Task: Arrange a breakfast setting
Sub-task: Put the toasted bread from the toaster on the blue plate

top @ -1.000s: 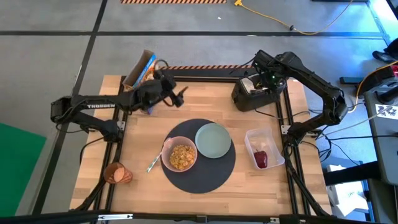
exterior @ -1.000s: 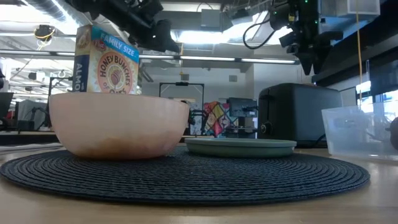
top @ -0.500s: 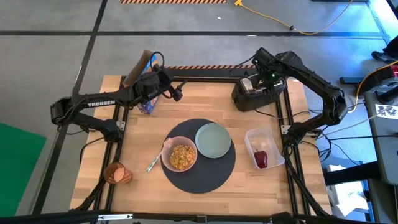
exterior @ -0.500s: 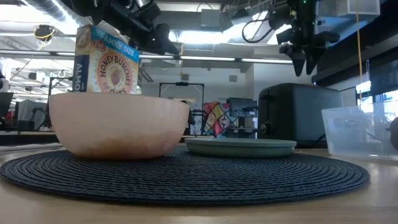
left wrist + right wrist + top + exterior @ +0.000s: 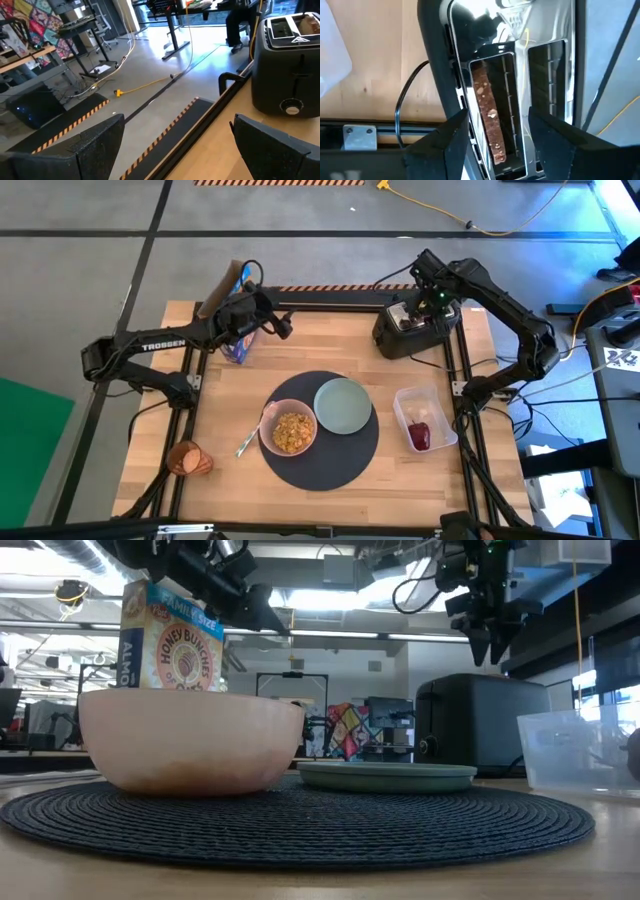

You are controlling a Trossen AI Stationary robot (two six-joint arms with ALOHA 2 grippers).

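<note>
Your right gripper [image 5: 495, 132] hung above the black toaster [image 5: 410, 332] at the table's far right corner, its two fingers [image 5: 442, 142] spread apart and pointing down over the slots, touching nothing. In the right wrist view the toast slice [image 5: 487, 112] stood on edge inside one slot, its top showing between your open fingers; the neighbouring slot looked bare. Your left gripper [image 5: 281, 326] sat raised over the far left part of the table, just beside the cereal box [image 5: 234, 315], with its fingers [image 5: 97, 147] wide apart and holding nothing; past them the left wrist view showed the toaster and the floor beyond the table edge. The round dark-grey mat [image 5: 345, 455] lay at the middle of the table. On it you had the pink bowl [image 5: 288, 429], filled with cereal, sitting toward the left side, and the pale-green plate [image 5: 343, 405] just beside it on the right, the two rims touching or nearly so. The metal spoon [image 5: 247, 443] lay on the bare wood just left of the mat, angled with one end close to the bowl. The small amber cup [image 5: 188, 459] lay on its side near the front left corner, well apart from the mat. The red fruit [image 5: 419, 435] rested inside the clear plastic tub [image 5: 424, 399], which stood just right of the mat.
</note>
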